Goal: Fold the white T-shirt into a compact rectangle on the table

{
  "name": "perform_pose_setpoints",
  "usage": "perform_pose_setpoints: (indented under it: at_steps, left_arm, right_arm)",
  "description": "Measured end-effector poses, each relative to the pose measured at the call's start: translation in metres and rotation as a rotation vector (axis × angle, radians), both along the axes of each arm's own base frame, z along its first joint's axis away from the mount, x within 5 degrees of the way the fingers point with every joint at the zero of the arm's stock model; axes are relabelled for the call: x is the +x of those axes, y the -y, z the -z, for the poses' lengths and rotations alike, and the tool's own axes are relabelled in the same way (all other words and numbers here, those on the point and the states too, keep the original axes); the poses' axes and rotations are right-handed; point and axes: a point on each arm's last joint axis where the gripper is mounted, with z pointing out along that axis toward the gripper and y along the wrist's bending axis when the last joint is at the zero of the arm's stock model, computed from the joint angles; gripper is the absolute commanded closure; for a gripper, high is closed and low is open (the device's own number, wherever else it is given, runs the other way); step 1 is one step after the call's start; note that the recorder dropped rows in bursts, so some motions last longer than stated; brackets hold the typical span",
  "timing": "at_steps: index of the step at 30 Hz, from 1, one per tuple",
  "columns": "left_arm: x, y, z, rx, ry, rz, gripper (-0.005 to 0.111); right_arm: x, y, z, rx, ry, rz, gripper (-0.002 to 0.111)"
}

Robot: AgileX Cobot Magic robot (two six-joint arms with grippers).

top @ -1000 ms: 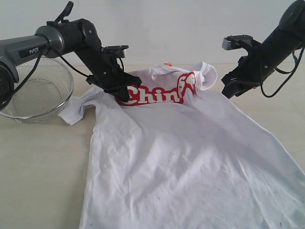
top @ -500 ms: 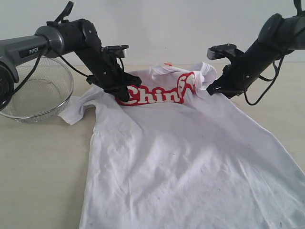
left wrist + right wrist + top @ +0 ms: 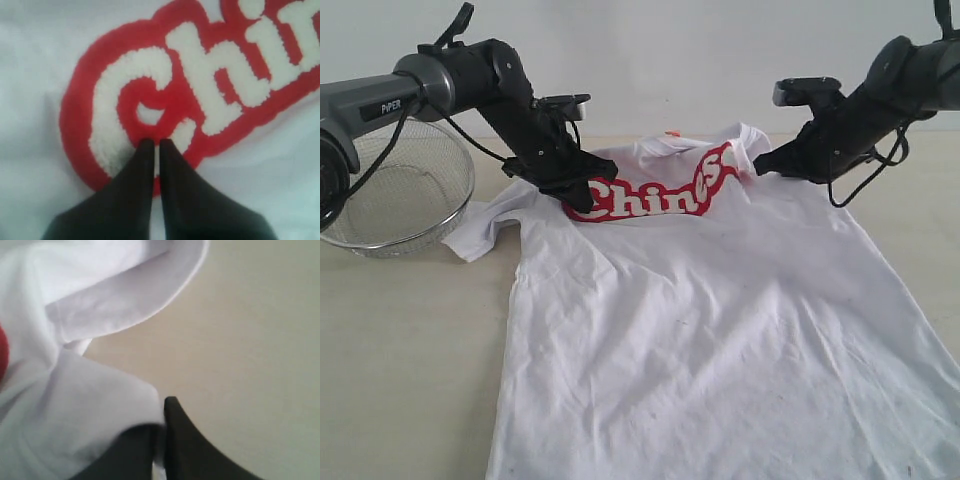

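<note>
Your outside camera looks across the table (image 3: 400, 330) from its near edge; both wrist cameras press close on the shirt (image 3: 720, 330), sharing its far end.

**Shirt mostly flat, far end raised**

White shirt (image 3: 720, 340) lies on the pale beige wood-grain table (image 3: 410, 350). Its printed side is up, the plain lower part spread toward the near edge, lightly wrinkled. The far end is lifted off the table, showing red-outlined white lettering (image 3: 650, 195) that reads "Chines"; the last letters curl into a fold. A small orange tag (image 3: 671, 133) peeks above the far edge. One short sleeve (image 3: 485, 225) lies flat out to the left.
</note>
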Motion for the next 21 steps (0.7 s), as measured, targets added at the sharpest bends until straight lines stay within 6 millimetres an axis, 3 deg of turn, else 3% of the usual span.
perform_pose_setpoints:
  at_steps: [14,21]
  left_arm:
    - [0.000,0.000,0.000,-0.001,0.002,0.006,0.102]
    - [0.000,0.000,0.000,0.001,0.005,0.013,0.102]
  right_arm:
    - [0.003,0.060,-0.003,-0.028,0.075,0.225,0.108]
    - [0.004,0.074,-0.013,-0.060,0.142,0.260,0.108]
